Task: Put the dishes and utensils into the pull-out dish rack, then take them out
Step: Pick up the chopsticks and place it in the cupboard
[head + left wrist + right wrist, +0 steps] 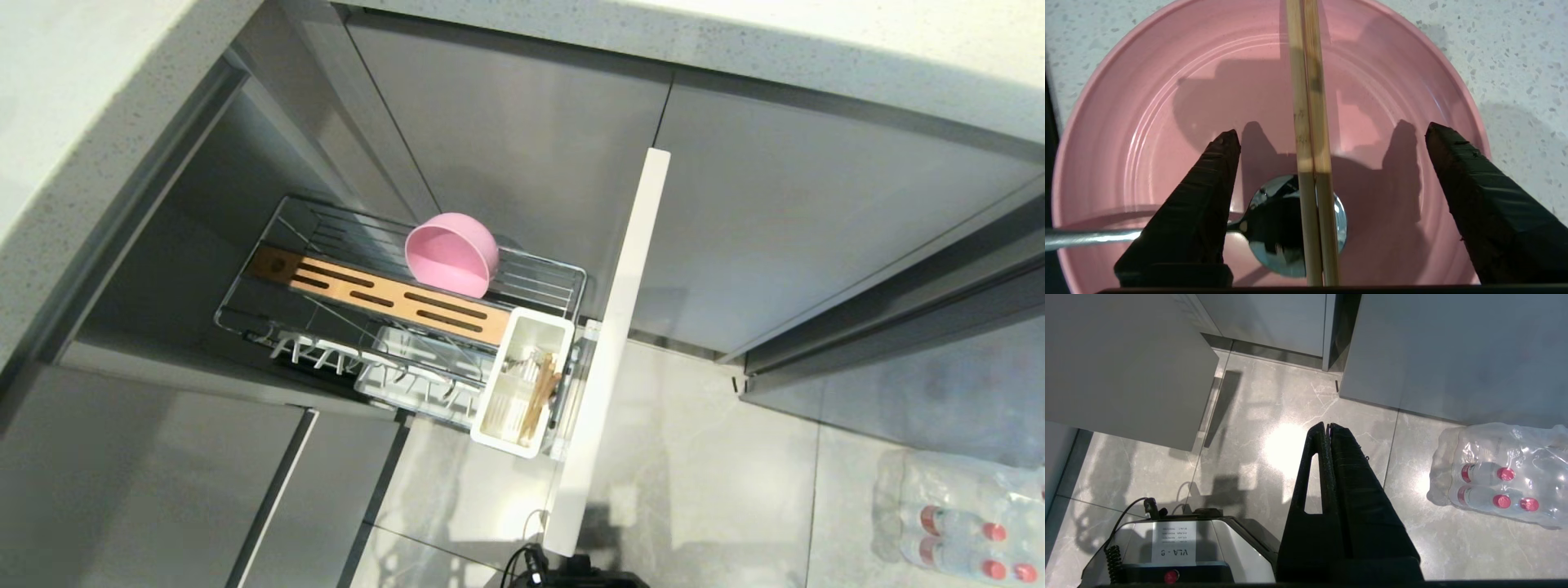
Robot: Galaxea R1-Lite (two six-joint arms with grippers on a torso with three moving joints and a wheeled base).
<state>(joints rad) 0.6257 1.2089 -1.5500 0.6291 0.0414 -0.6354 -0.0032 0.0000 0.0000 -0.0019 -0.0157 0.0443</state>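
My left hand (1331,134) hangs spread wide over the matte pink plate (1147,122) on the speckled desk (1515,53); wooden chopsticks (1310,122) cross the shiny spoon (1274,228) toward twelve o'clock. Right hand (1329,430) pinched closed above the floor, probably idle.

One pink plate (1147,122) under the left tool (1331,134); on it two chopsticks (1310,122), one spoon (1274,228). One pink bowl (451,253) in one rack (539,278).

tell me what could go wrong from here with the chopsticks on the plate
1. The chopsticks lie loose across the pink plate, over the spoon; they could roll when the open left gripper, its fingers either side, moves.
2. The pink bowl stands on edge in the pull-out dish rack and might tip if the rack gets jolted.
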